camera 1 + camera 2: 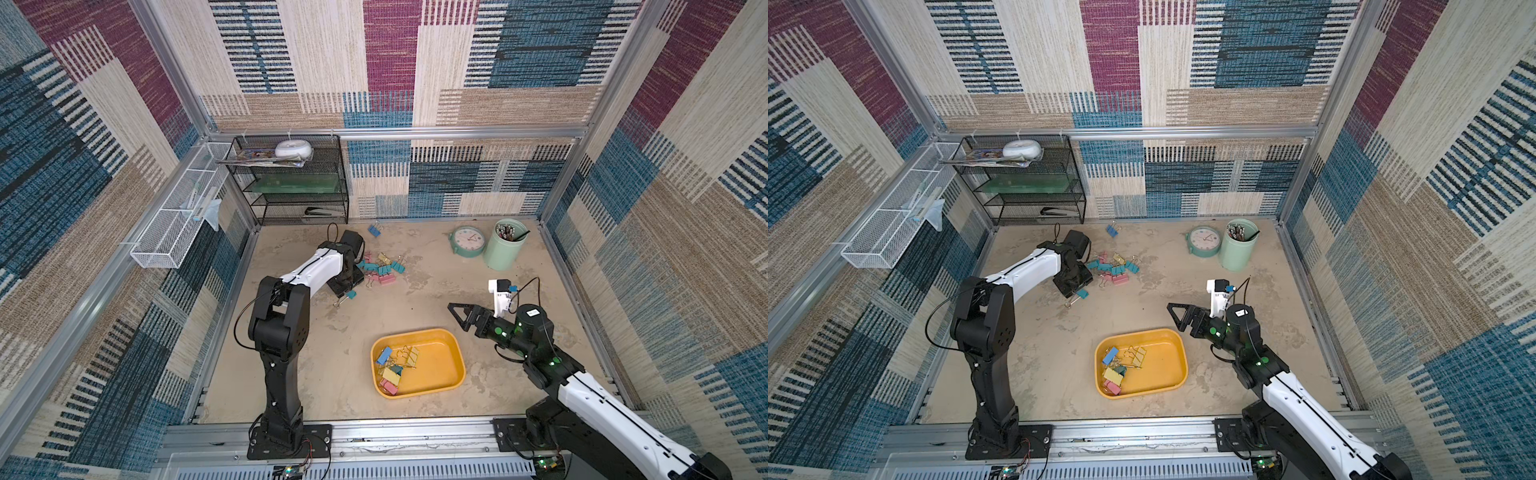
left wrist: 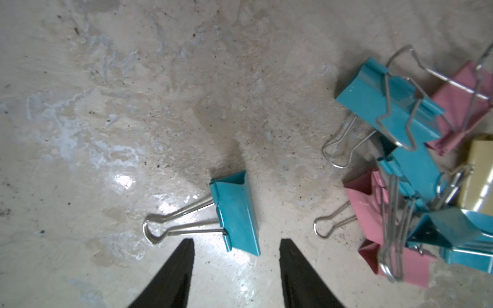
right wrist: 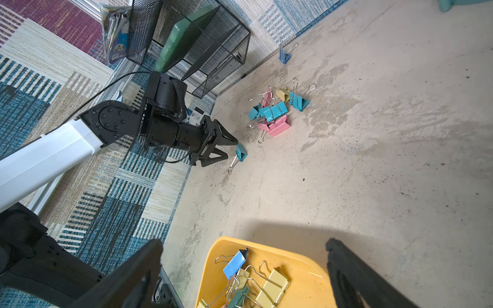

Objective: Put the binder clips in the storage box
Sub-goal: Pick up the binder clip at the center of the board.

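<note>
The task is judged to be roughly a third done. A handful of binder clips (image 1: 392, 368) (blue, yellow, pink and one teal, as far as can be told) are seen piled in the left half of the storage box (image 1: 438, 368), which sits on the counter (image 1: 415, 299) near the front, about midway across. The right half of the box is bare.

The larger share is left outside. A tangled cluster (image 1: 382, 268) of teal, pink and yellow clips lies on the far left part of the counter. One teal clip (image 2: 236, 213) lies apart, just nearer than the cluster. A lone blue clip (image 1: 375, 230) is set against the far wall.

The left pincer (image 3: 231, 148) is lowered over the lone teal clip with its jaws partly apart. The clip's body lies just beyond the tips on the counter, and nothing is gripped. A closing grasp on this clip is taken to be the step in hand.

The right pincer (image 1: 459, 316) is held wide apart and empty, hovering just beyond the far right corner of the box.
</note>
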Controlling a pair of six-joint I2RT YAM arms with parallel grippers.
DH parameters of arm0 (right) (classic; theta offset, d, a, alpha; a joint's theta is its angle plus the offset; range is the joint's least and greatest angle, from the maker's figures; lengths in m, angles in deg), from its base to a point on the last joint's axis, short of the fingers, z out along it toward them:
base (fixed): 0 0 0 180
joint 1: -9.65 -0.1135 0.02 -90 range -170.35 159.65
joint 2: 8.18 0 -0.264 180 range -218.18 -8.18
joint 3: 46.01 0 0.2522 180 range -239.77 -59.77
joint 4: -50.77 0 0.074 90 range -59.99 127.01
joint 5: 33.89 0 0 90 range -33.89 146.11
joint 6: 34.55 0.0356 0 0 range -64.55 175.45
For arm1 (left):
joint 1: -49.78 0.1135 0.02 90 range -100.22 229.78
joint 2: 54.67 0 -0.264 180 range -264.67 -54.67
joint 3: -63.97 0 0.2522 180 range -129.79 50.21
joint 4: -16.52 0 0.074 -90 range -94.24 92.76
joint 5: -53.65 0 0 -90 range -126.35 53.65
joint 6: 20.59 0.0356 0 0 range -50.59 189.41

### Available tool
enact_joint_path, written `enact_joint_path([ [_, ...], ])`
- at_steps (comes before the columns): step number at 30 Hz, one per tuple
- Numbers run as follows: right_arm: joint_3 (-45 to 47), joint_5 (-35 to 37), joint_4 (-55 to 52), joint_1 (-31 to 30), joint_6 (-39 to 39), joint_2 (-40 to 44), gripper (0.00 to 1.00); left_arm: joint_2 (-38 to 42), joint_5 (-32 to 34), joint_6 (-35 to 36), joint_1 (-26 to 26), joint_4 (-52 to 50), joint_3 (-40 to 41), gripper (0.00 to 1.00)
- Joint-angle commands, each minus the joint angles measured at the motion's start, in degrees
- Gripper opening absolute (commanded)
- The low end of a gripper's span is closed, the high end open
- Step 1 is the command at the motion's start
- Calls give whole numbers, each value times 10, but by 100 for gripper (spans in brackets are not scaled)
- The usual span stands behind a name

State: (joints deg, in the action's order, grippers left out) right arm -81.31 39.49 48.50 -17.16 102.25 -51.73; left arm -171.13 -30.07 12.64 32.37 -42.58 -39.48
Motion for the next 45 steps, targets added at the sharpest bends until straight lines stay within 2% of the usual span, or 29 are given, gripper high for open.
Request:
enact_joint_path([
  [1,-4,-4,18,-1,-13,-5,99,-22,20,-6,1,-35,-29,58],
  [7,-4,1,4,-1,-16,5,99,-58,8,-13,-1,-46,-55,58],
  [12,-2,0,-2,-1,-11,17,99,-85,8,-1,-1,-47,-67,46],
  [17,-5,4,-15,0,-12,25,99,-82,7,1,-1,-46,-44,35],
  [20,-6,4,-15,0,-7,30,99,-74,8,2,-1,-46,-22,35],
  [24,-5,4,-16,-1,-4,33,99,-63,-13,18,0,-24,8,43],
  [26,-5,1,-18,-1,-3,34,99,-55,-13,23,-1,-14,21,42],
  [30,-5,0,-20,-1,4,42,99,-46,-24,43,1,4,35,27],
  [32,-4,2,-22,-1,4,47,99,-37,-39,52,1,10,39,22],
  [36,2,1,-18,0,10,47,99,2,-67,79,-1,12,50,19],
  [41,20,8,18,1,22,31,99,95,-92,103,-15,12,84,18],
  [45,6,9,23,4,12,-5,99,194,-83,135,-66,11,125,18],
])
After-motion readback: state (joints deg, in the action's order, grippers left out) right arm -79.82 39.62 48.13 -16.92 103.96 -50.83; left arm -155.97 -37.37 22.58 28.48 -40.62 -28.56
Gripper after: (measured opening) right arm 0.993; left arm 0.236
